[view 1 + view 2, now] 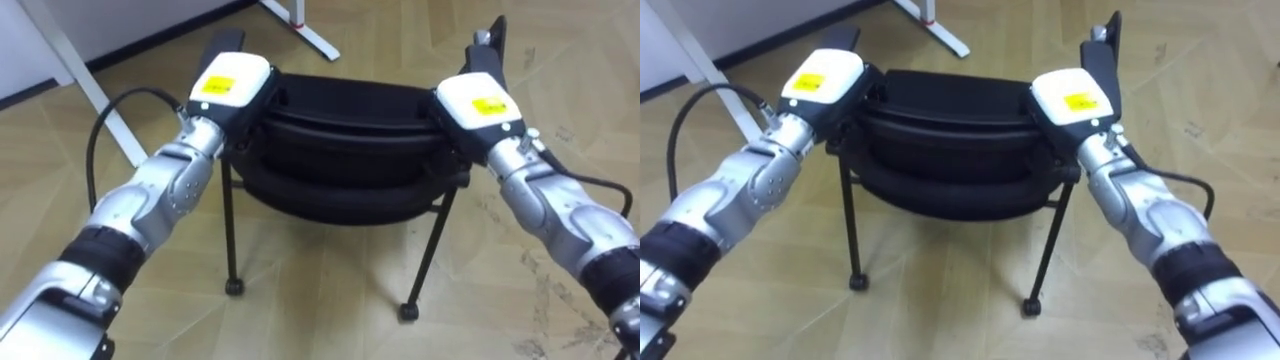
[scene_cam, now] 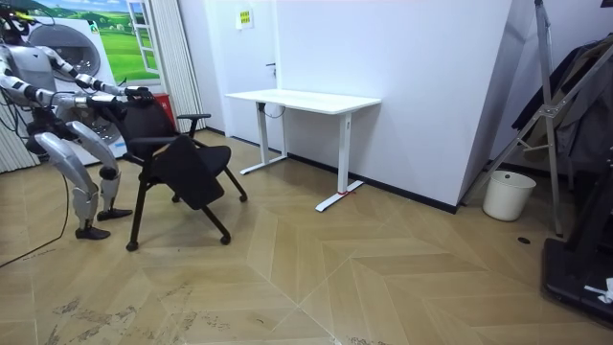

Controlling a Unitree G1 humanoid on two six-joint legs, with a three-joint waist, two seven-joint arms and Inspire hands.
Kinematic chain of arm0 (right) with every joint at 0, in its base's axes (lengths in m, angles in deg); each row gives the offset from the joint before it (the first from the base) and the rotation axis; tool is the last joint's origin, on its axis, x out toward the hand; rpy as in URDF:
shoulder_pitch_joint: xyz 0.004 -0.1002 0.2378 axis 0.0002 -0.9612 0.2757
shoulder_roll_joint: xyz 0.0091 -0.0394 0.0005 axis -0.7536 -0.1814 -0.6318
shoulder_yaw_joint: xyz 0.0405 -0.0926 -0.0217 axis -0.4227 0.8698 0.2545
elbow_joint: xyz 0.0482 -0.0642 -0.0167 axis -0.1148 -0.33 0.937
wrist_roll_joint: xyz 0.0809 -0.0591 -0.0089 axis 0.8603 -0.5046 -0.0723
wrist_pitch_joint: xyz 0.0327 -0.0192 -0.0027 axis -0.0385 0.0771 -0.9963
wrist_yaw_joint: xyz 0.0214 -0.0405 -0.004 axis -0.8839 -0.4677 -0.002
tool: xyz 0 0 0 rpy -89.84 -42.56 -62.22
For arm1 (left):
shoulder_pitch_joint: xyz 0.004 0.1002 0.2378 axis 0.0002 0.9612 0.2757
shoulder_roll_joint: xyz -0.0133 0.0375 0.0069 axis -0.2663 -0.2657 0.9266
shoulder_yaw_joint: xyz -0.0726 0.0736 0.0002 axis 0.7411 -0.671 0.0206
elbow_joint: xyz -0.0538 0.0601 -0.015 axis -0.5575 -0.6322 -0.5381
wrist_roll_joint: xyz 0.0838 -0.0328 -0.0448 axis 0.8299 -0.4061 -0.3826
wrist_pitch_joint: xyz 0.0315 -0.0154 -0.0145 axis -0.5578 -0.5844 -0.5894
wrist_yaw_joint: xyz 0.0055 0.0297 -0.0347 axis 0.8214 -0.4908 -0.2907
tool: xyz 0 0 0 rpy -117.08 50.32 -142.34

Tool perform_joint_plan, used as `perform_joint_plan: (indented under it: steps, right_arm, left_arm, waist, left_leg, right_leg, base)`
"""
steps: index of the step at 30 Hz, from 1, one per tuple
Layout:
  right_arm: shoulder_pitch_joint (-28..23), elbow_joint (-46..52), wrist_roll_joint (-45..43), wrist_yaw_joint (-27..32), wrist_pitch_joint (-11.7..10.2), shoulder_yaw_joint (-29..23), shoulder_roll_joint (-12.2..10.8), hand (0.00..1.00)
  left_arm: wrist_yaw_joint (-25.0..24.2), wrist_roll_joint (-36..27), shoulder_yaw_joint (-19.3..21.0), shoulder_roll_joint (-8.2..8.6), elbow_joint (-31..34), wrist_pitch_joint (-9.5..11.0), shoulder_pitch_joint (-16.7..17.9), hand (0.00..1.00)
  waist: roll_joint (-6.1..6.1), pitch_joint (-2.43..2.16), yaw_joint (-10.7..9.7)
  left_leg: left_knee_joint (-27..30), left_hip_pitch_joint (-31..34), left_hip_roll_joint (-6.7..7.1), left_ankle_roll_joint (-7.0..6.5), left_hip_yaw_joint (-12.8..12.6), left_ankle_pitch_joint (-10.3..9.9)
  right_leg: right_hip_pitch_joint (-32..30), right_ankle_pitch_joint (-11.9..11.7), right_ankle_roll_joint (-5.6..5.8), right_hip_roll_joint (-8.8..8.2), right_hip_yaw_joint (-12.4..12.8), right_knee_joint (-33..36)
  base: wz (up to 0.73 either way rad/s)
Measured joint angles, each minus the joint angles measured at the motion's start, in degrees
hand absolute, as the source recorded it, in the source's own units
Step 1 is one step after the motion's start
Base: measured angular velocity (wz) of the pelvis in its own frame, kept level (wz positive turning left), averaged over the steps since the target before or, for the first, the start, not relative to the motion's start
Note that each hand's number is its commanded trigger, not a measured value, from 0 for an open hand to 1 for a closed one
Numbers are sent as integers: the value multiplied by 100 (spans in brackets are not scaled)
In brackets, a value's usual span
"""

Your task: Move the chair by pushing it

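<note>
Findings are positioned relative to the chair (image 1: 340, 150), a black armchair on thin dark legs.

To the room view's left of the chair, the robot stands close behind the backrest on both feet. Both arms reach forward to the top of the backrest. A pale curtain (image 2: 178, 57) hangs on the wall behind the robot and chair.

The left hand (image 1: 232, 85) lies against the left upper corner of the chair's backrest, back of the hand uppermost. Whether it grips the backrest or only presses on it cannot be told.

The chair stands between the robot and a white desk (image 2: 306, 100), with its feet on the floor (image 2: 383, 278).

The right hand (image 1: 482, 103) is set against the right upper corner of the backrest. Whether it is clenched on the backrest or released also cannot be told.

The floor is light wood parquet laid in herringbone. Dark scuff marks (image 2: 105, 311) show near the chair in the foreground.

Beyond the chair, the desk stands against a plain white wall (image 2: 421, 86). Well apart from the chair, at the room view's right, a white bin (image 2: 508, 195) sits at the wall's foot, and a dark rack (image 2: 565, 115) stands beside it.
</note>
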State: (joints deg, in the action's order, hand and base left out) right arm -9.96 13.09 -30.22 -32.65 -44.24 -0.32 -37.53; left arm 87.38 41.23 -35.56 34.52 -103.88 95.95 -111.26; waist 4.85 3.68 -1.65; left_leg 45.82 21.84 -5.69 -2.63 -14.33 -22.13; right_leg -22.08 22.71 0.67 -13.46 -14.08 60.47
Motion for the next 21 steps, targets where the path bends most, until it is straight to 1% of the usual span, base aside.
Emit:
perform_joint_plan:
  steps: [1,2,3,4,6,7,8,9,10,11,12,13,14,15,16,17,18,19,20,21]
  right_arm:
    - [29,-3,-2,-11,7,11,-35,100]
    - [86,-5,-28,-11,45,21,-68,100]
    - [128,-6,-36,-7,70,26,-84,100]
    - [206,-6,-48,3,125,68,-86,100]
    - [295,-14,-47,15,192,120,-100,100]
    - [341,-15,-48,66,200,144,-84,100]
    - [417,-22,-49,138,237,195,-77,100]
    - [430,-26,-45,161,259,209,-81,100]
    - [483,-26,-46,200,279,266,-87,100]
    - [531,-26,-121,217,309,296,-145,100]
    - [534,-25,-166,230,319,302,-177,100]
    - [522,-25,-221,245,324,303,-250,100]
    - [456,-28,-221,251,340,309,-325,100]
    - [438,-27,-219,251,341,308,-342,100]
    - [442,-35,-208,251,356,305,-351,100]
    - [478,-65,-197,251,368,305,-345,100]
    - [496,-71,-197,251,368,305,-336,100]
    - [542,-96,-198,250,369,313,-336,100]
    - [594,-109,-198,248,373,356,-329,100]
    - [608,-109,-197,247,381,364,-328,100]
  left_arm:
    - [2,-6,19,-12,-47,3,-9,100]
    - [8,-17,49,-18,-78,3,-24,100]
    - [18,-31,72,-22,-111,7,-47,100]
    - [38,-73,62,-17,-205,16,-126,100]
    - [71,-115,70,-17,-231,-6,-158,100]
    - [74,-190,50,-46,-248,-1,-215,100]
    - [106,-232,15,-80,-295,20,-297,100]
    - [135,-254,-2,-80,-327,20,-318,100]
    - [181,-326,-20,-115,-365,26,-340,100]
    - [232,-410,-38,-153,-421,38,-341,100]
    - [255,-424,-49,-162,-451,39,-338,100]
    - [277,-423,-51,-214,-493,40,-327,100]
    - [287,-425,-96,-262,-518,38,-303,100]
    - [286,-440,-126,-287,-513,39,-304,100]
    - [305,-463,-181,-315,-510,40,-331,100]
    - [325,-466,-195,-309,-510,40,-353,100]
    - [332,-470,-192,-301,-511,40,-363,100]
    - [367,-490,-192,-298,-514,37,-362,100]
    - [410,-503,-189,-293,-516,18,-361,100]
    - [428,-503,-187,-289,-515,3,-362,100]
  waist:
    - [-30,15,32]
    - [-113,16,96]
    - [-152,32,136]
    - [-211,72,214]
    - [-298,92,229]
    - [-359,97,245]
    - [-448,163,266]
    - [-487,182,278]
    - [-499,189,354]
    - [-550,220,374]
    - [-573,223,374]
    - [-551,213,350]
    - [-444,132,289]
    - [-375,71,262]
    - [-363,74,252]
    - [-359,69,302]
    - [-362,68,334]
    - [-363,67,372]
    - [-354,66,366]
    - [-346,66,359]
  left_leg:
    - [309,27,-79,59,22,-180]
    - [533,93,-150,111,70,-310]
    - [612,110,-182,120,73,-355]
    - [697,131,-193,112,91,-410]
    - [790,200,-243,112,120,-439]
    - [823,275,-280,111,155,-441]
    - [850,306,-327,110,237,-439]
    - [856,314,-371,111,256,-440]
    - [851,337,-364,125,285,-446]
    - [852,346,-326,167,429,-452]
    - [852,354,-301,199,531,-452]
    - [856,367,-224,277,731,-443]
    - [867,422,-196,383,889,-454]
    - [876,461,-191,418,966,-448]
    - [886,486,-248,531,1037,-449]
    - [868,484,-362,571,1024,-432]
    - [858,481,-410,589,1008,-424]
    - [817,464,-491,670,972,-408]
    - [746,454,-498,752,982,-363]
    - [714,450,-497,784,992,-344]
  right_leg:
    - [-103,-64,49,-36,-60,302]
    - [-209,-101,108,26,-38,508]
    - [-253,-127,101,40,-29,588]
    - [-322,-163,83,35,-38,694]
    - [-405,-207,24,70,-42,756]
    - [-509,-275,8,127,-32,770]
    - [-643,-414,12,210,6,816]
    - [-717,-340,47,252,32,820]
    - [-891,-173,127,291,154,566]
    - [-1004,-130,123,326,244,61]
    - [-1035,-143,127,324,283,-236]
    - [-1087,-256,135,314,372,-773]
    - [-1063,-402,96,274,321,-810]
    - [-1058,-393,9,284,259,-803]
    - [-1016,-354,-90,368,157,-812]
    - [-1000,-355,-189,377,33,-821]
    - [-1001,-362,-236,369,-20,-819]
    - [-999,-358,-317,353,-111,-809]
    - [-991,-362,-438,337,-164,-800]
    - [-992,-363,-483,343,-170,-796]
  base:
    - [-19]
    - [-33]
    - [-44]
    - [-38]
    - [-20]
    - [-10]
    - [-16]
    - [-34]
    - [-37]
    - [-25]
    - [13]
    - [47]
    - [56]
    - [57]
    - [33]
    - [16]
    - [-8]
    - [-3]
    - [5]
    - [17]
